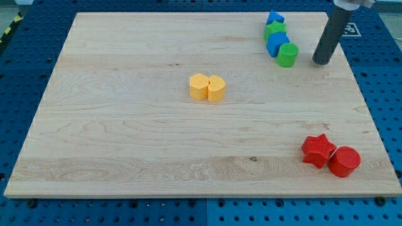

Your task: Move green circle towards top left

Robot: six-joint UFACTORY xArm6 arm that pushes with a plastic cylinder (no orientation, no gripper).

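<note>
Camera view shows the green circle far back on the right part of the wooden board, standing upright as a short cylinder. Just to its right, apart from it, my tip rests on the board; it is a plain dark rod with nothing to open or close and holds nothing. Touching the green circle on its far-left side is a blue block, its shape hard to make out; farther back in the same line come a green star and then a blue triangle-like block. Near the middle of the board, well apart, a yellow hexagon-like block touches a yellow heart-like block. At the near right corner a red star touches a red circle.
</note>
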